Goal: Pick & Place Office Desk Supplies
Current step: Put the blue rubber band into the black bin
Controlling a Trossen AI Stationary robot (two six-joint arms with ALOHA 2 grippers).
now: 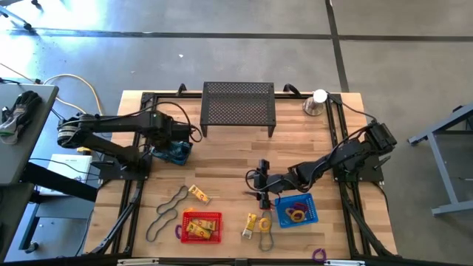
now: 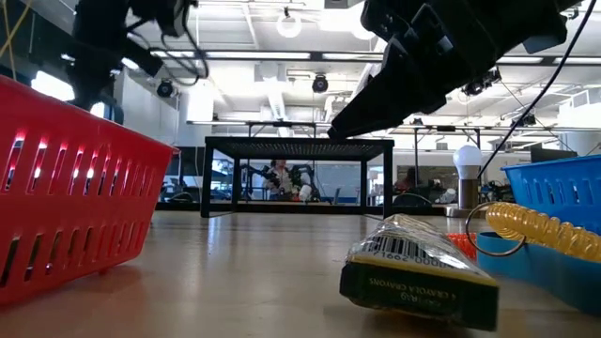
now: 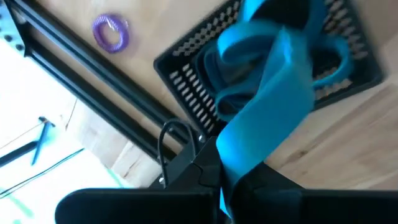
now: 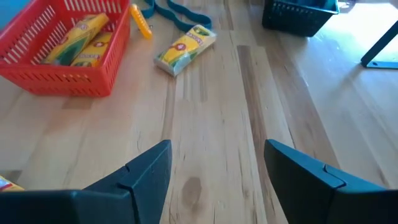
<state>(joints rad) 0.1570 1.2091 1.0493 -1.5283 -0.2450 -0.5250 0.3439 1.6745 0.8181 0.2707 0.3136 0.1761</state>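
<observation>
Dangling a teal band [image 3: 267,118] over the black basket [image 3: 186,93] by the tabletop's left edge, the left gripper [image 3: 227,186] pinches it, release looks next, while the right gripper [image 4: 214,165] hovers mid-tabletop, spread and empty.

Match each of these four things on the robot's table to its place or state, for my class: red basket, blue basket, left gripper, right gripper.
Things:
1. red basket
2. blue basket
3. left gripper
4. right gripper

Place or state:
A. open above bare wood
B. holds yellow crayon packs
C. shut on a teal band
D. holds coiled rings

Pairs: 1-B, 2-D, 3-C, 4-A
</observation>
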